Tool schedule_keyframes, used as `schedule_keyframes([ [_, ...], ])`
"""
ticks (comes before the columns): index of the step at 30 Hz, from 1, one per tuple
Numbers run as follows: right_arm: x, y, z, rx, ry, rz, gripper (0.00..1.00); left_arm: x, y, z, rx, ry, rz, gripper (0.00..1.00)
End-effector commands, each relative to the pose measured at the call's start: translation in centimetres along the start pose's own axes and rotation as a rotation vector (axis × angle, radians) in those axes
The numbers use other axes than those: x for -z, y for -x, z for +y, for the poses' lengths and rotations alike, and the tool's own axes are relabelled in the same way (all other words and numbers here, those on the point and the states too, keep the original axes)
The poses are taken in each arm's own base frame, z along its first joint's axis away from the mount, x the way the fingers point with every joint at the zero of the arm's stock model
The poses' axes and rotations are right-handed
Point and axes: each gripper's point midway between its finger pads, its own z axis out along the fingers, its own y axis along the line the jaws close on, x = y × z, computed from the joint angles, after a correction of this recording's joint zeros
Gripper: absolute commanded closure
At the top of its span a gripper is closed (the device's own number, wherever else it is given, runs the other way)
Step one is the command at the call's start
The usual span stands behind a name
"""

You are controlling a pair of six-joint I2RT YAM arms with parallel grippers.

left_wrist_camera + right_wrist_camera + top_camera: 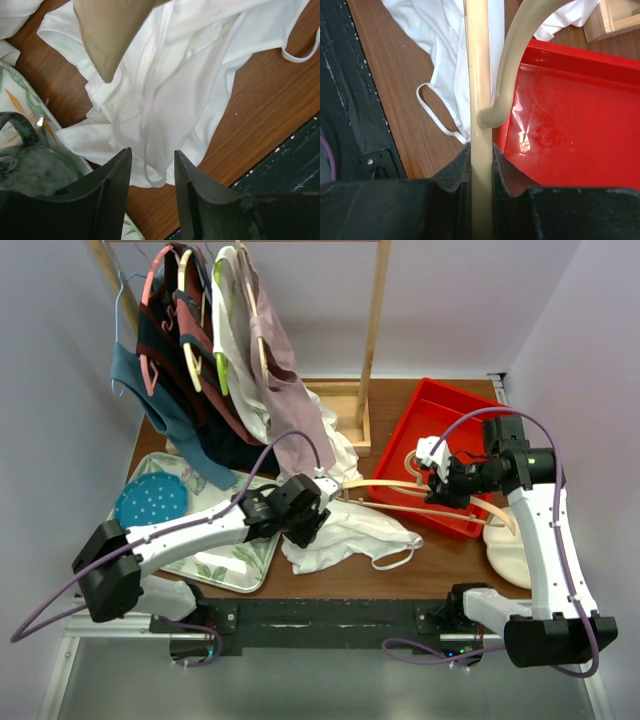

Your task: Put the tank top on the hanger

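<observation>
Now the hanger (479, 75) is clamped in the right gripper (481, 155), and the tank top (190, 90) must likely be pinched by the left gripper (152, 165), jaws apart above it.

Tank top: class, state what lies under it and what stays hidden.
The brown table shows around the tank top, so it lies on that. The hanger's tip passes over it. Anything beneath the fabric is covered.

Tank top (350, 535) left of tray (455, 415); hanger (390, 485) over both.
</observation>
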Motion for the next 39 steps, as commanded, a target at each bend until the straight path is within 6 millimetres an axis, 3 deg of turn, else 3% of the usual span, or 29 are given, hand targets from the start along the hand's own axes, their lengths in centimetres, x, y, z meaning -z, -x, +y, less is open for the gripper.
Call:
schedule_keyframes([
  [1, 0.4, -1.5, 3.7, -0.081, 0.118, 0.054, 1.0, -0.2, 1.5, 0.6, -0.047, 0.094, -0.014, 0.57],
  [11, 0.2, -1.5, 3.6, -0.088, 0.128, 0.056, 1.0, -1.9, 0.1, 0.2, -0.073, 0.09, 0.05, 0.69],
  [14, 0.1, -1.6, 3.6, -0.088, 0.132, 0.057, 1.0, -2.2, -0.2, 0.5, -0.077, 0.106, 0.065, 0.8],
  [15, 0.1, -1.5, 3.6, -0.088, 0.13, 0.055, 1.0, -2.3, -0.1, 0.6, -0.077, 0.111, 0.065, 0.9],
  [17, 0.1, -1.6, 3.7, -0.09, 0.133, 0.056, 1.0, -2.0, 0.2, 0.8, -0.072, 0.127, 0.053, 1.0],
  [23, -0.7, -2.2, 4.4, -0.097, 0.173, 0.057, 1.0, 0.6, 3.7, 0.2, -0.027, 0.106, -0.089, 1.0],
  [33, -0.9, -1.8, 5.4, -0.078, 0.203, 0.047, 1.0, 0.6, 4.6, 1.0, 0.051, 0.136, -0.125, 1.0],
  [39, -1.0, -2.0, 5.8, -0.064, 0.209, 0.061, 1.0, 1.5, 6.3, 2.2, 0.137, 0.132, -0.193, 1.0],
])
